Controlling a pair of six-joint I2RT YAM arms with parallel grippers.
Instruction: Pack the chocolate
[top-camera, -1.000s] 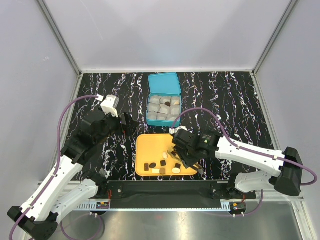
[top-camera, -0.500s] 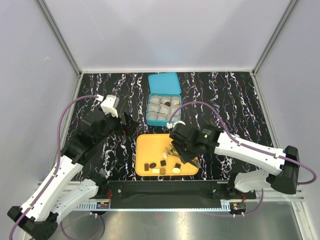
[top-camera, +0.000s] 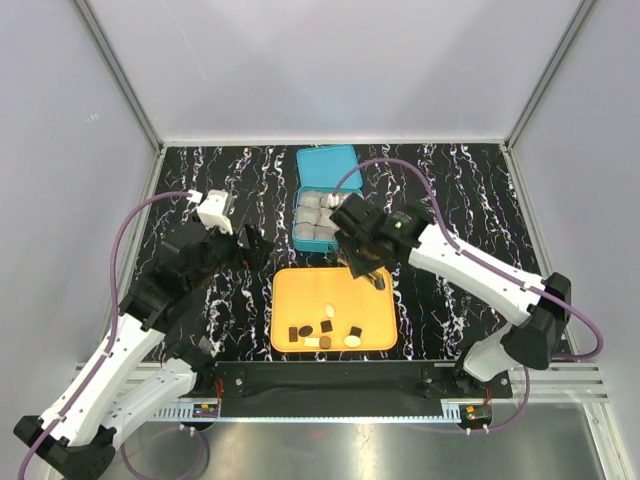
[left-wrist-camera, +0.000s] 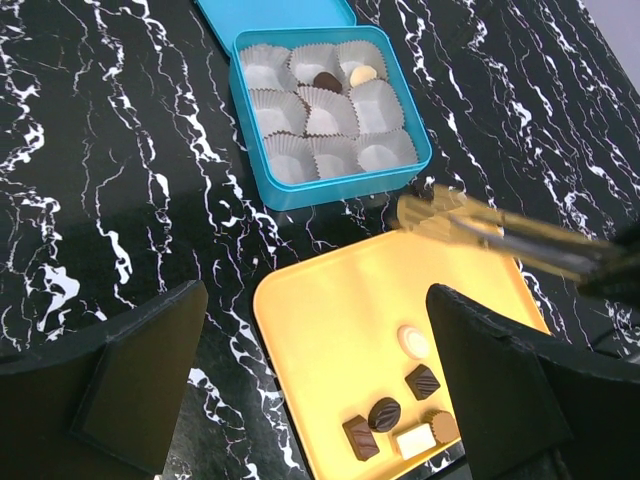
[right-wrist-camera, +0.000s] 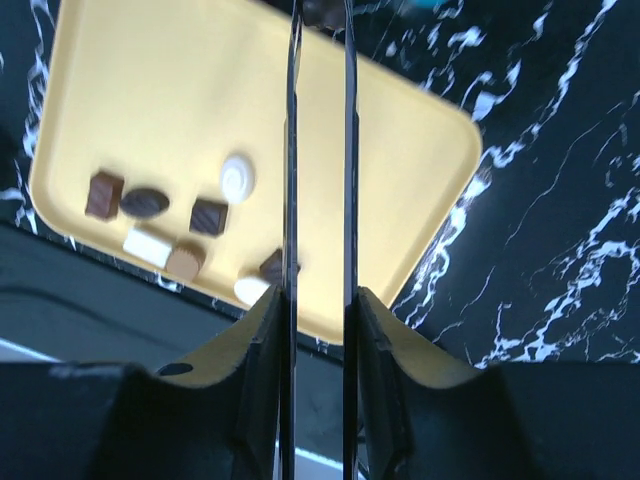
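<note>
Several chocolate pieces (top-camera: 326, 325), dark and cream, lie along the near side of the orange tray (top-camera: 300, 290). From the left wrist they show at the tray's lower part (left-wrist-camera: 384, 413). My right gripper (top-camera: 357, 266) hangs above the tray's far edge, close to the teal box (top-camera: 298, 225). Its long thin fingers (right-wrist-camera: 294, 150) stand narrowly apart, with a dark brown chocolate (right-wrist-camera: 320, 8) pinched at their tips. In the box, a dark piece (left-wrist-camera: 326, 80) and a cream piece (left-wrist-camera: 362, 74) sit in paper cups. My left gripper (top-camera: 255, 245) is wide open and empty, left of the tray.
The box's open lid (top-camera: 329, 165) lies flat behind it. White paper cups (left-wrist-camera: 330, 115) fill the box. A black rail (top-camera: 330, 375) runs along the table's near edge, just below the tray. Grey walls enclose the black marbled table (top-camera: 470, 200).
My right gripper has risen from among the pieces at the tray's near right and swung toward the box, its fingers closing in. The left arm has stayed put.
</note>
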